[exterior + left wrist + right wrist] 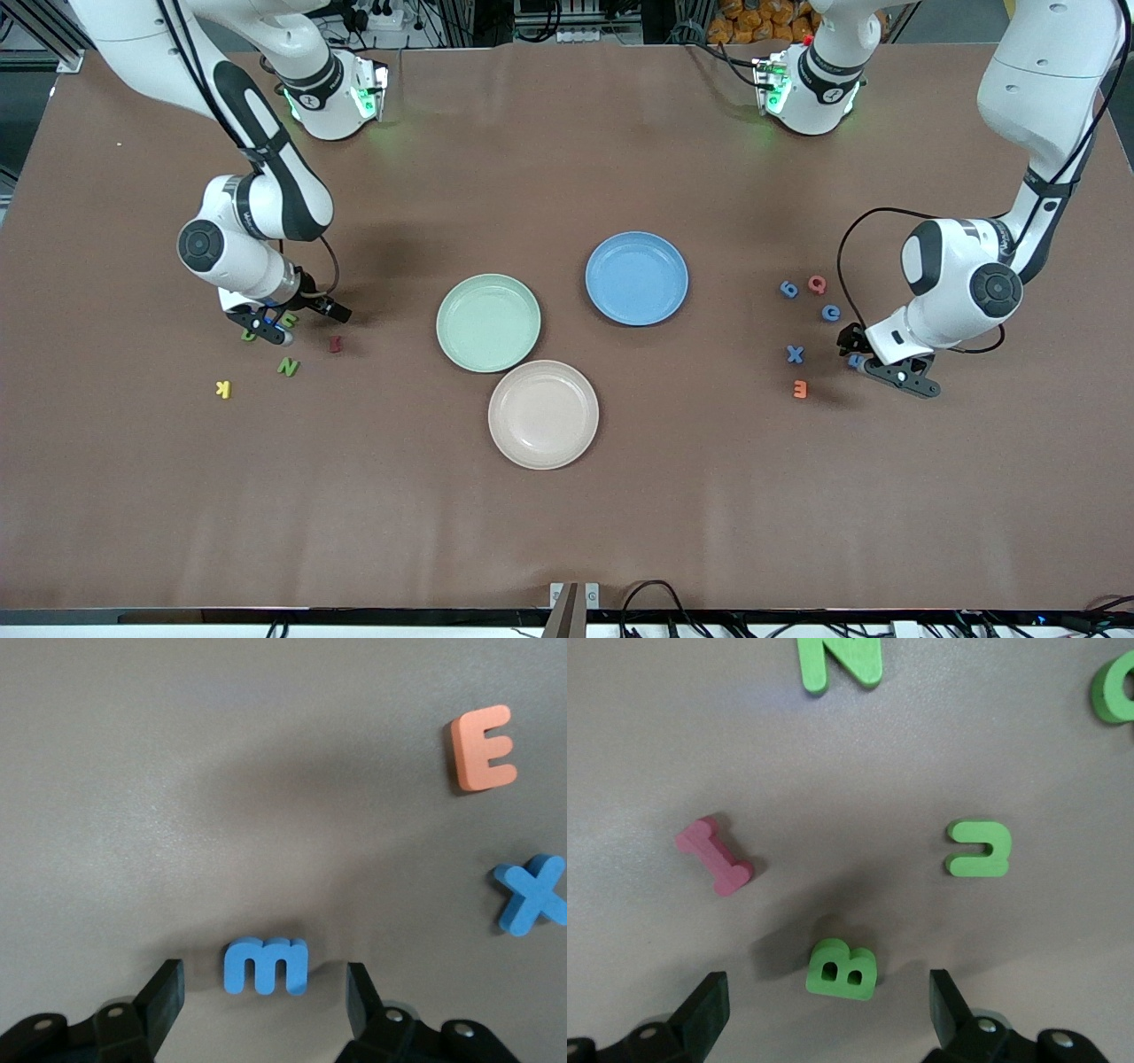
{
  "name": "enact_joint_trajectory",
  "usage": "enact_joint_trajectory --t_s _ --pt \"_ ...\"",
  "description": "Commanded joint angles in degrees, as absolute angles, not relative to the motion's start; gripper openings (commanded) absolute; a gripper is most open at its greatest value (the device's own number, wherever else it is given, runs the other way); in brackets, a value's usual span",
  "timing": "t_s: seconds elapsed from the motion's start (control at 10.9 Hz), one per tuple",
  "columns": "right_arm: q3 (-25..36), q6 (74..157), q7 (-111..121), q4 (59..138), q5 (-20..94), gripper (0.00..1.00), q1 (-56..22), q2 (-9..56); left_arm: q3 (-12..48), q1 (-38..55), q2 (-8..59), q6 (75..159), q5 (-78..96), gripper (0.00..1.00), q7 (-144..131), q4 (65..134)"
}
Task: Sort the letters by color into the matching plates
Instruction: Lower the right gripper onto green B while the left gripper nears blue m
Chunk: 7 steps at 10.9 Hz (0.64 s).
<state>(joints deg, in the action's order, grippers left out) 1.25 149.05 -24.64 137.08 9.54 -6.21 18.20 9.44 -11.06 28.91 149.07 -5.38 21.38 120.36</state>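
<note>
Seen from the front camera, with twelve o'clock at the robots' bases, a brown table (567, 532) holds three plates near its middle: a green plate (488, 322), a blue plate (636, 278) at about two o'clock from it, and a beige-pink plate (543, 414) at about five o'clock from it. All three plates hold nothing.

Toward three o'clock on the table, the left gripper (873, 365) is down at the tabletop. Its wrist view shows the fingers (168, 992) spread apart on either side of a blue m-shaped letter (266, 966), with a gap at each side, so nothing is gripped. A blue X (532, 895) and an orange E (483, 749) lie nearby. At about twelve o'clock from the X sit a blue 6 (788, 289), a pink Q (817, 284) and a blue C (831, 312).

Toward nine o'clock on the table, the right gripper (266, 326) is also low over the tabletop. Its fingers (709, 1005) stand wide apart around a green B (842, 970) without touching it. Close by lie a green U-shaped letter (979, 849), a green N (842, 660), a green round letter (1116, 691) and a dark red I (715, 857). A yellow K (223, 388) lies at about eight o'clock from the N
</note>
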Motion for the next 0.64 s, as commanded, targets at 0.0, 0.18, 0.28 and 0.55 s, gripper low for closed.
enact_joint_trajectory --t_s 0.0,0.18,0.28,0.55 --pt "1.49 150.47 -24.43 137.64 9.58 1.00 -6.68 18.45 9.05 -10.81 30.06 149.59 -7.03 0.80 19.86 119.44" --pt "1.49 151.08 -24.43 137.64 9.58 0.99 -6.68 18.72 9.05 -10.72 30.06 149.59 -7.03 0.66 19.86 119.36" --pt "1.41 151.08 -24.35 137.64 9.58 0.98 -6.68 18.81 9.05 -10.72 30.06 149.59 -7.03 0.58 19.86 119.36" --pt "1.49 151.26 -23.20 137.72 9.58 0.89 -6.59 18.81 9.05 -10.55 30.15 149.59 -7.82 0.00 20.04 119.01"
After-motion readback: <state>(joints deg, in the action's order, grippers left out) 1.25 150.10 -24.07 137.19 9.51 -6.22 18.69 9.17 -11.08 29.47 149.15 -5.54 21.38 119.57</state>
